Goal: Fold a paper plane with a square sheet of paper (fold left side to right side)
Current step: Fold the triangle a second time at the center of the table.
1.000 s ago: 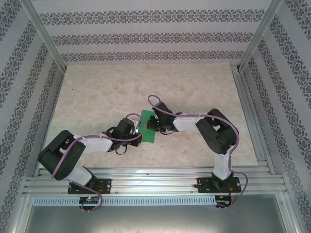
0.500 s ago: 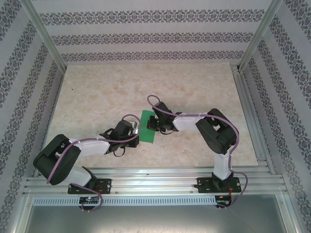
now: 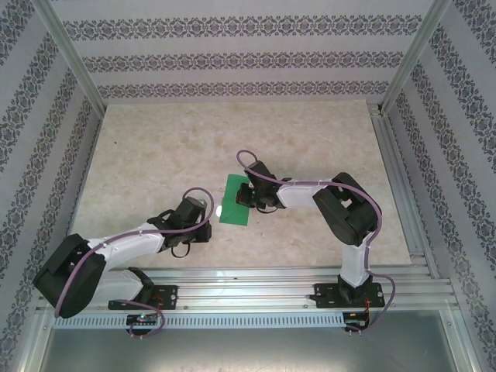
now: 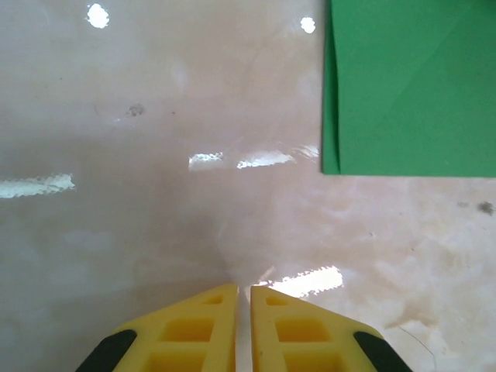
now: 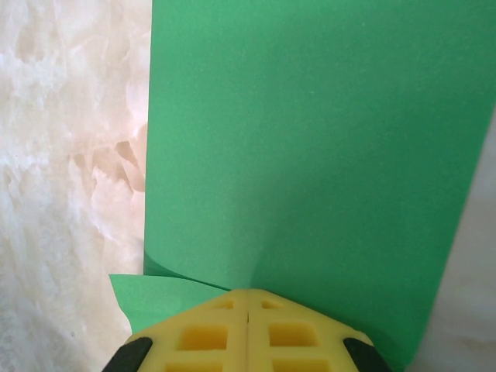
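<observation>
The square sheet of paper [image 3: 234, 211] is bright green and lies on the table folded over into a narrow rectangle. In the left wrist view the paper [image 4: 411, 85] shows faint diagonal creases and a doubled left edge. My right gripper [image 3: 242, 197] is shut, and its tips [image 5: 248, 293] rest on the top layer of the paper [image 5: 310, 139]. That layer dimples at the tips, and a lower layer peeks out at the lower left. My left gripper [image 3: 208, 223] sits on the bare table, left of and nearer than the sheet. Its yellow fingers [image 4: 242, 288] are nearly together, with nothing between them.
The pale marble tabletop [image 3: 155, 147] is ringed by patterned walls and metal posts. An aluminium rail [image 3: 248, 291] runs along the near edge by the arm bases. Bright light reflections [image 4: 306, 280] lie on the table near the left fingertips.
My left arm has drawn back toward the near left, off the paper's left edge. The right gripper has stayed on the sheet.
</observation>
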Controlling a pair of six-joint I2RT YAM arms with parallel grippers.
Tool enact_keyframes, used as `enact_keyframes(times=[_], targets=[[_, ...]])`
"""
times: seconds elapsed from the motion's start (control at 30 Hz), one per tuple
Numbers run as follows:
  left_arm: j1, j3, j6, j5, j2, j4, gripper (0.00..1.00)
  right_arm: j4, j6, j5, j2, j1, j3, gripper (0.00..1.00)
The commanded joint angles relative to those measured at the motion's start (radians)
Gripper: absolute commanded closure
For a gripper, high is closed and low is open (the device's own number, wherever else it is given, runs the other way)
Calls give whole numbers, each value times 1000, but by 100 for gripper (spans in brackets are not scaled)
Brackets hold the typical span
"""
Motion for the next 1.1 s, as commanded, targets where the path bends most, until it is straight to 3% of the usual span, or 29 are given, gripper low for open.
enact_keyframes(times=[0.0, 0.27, 0.43, 0.57, 0.83, 1.07], targets=[[-2, 77, 27, 86, -33, -37, 87, -97, -30, 70, 57, -8, -5, 97], [30, 143, -6, 259, 146, 195, 89, -103, -30, 70, 62, -3, 3, 97], [49, 205, 1, 308, 299, 261, 91, -104, -32, 68, 63, -1, 6, 97], [51, 217, -2, 283, 359, 270, 94, -109, -34, 70, 63, 1, 7, 97], [68, 129, -9, 208, 327, 239, 94, -123, -46, 78, 59, 3, 12, 97], [118, 72, 20, 188, 170, 125, 92, -134, -54, 83, 54, 2, 16, 97]])
